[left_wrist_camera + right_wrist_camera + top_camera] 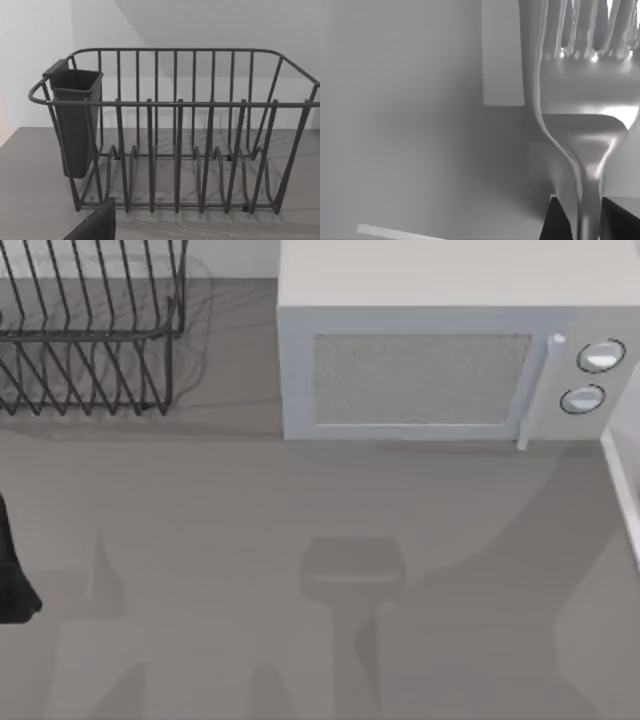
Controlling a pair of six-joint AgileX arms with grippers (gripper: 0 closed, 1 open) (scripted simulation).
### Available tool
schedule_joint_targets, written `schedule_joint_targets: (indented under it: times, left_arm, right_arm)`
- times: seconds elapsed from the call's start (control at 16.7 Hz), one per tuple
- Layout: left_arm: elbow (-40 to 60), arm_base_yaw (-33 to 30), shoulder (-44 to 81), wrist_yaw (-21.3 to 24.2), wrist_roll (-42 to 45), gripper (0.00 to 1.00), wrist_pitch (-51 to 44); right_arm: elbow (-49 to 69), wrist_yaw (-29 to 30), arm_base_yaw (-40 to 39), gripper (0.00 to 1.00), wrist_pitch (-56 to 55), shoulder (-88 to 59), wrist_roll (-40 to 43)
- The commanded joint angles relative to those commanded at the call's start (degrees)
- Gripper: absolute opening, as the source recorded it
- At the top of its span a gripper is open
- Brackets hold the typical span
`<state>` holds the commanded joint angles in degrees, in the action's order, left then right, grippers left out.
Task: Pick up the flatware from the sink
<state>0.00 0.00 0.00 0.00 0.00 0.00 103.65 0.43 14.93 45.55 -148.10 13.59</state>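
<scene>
Silver metal crowds the right wrist view: the flatware point(585, 125), a fork, stands close to that camera with its tines up and its narrow neck running down between two dark gripper fingers point(557, 220). The right gripper point(585, 225) is pinching the fork at the neck, one finger on each side of the stem. Behind the fork lies a blurred grey surface and a pale upright panel.

From above, the grey counter point(220, 540) carries a white microwave point(440, 360) against its back edge, toward the right, with two round knobs point(590, 375) on the right part of its front. At the back left corner stands a dark wire dish rack point(90, 330). A pale wall edge shows along the counter's right side. Soft shadows fall across the middle of the counter.

The left arm point(15, 580) is a dark shape at the counter's left edge. Its wrist camera faces the dish rack point(175, 135), which sits upright with a dark cutlery cup point(75, 120) hung on one end of its rim. A dark corner of the left gripper point(97, 225) pokes into that view; I cannot tell whether its fingers are spread or pressed together.
</scene>
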Motion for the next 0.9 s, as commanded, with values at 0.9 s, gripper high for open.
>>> schedule_joint_targets:
  times: [0.9]
  left_arm:
    - [0.0, 0.0, 0.0, 0.0, 0.0, 1.0, 0.0]
  right_arm:
    - [13.1, -0.7, 0.0, 0.0, 20.5, 8.7, -0.4]
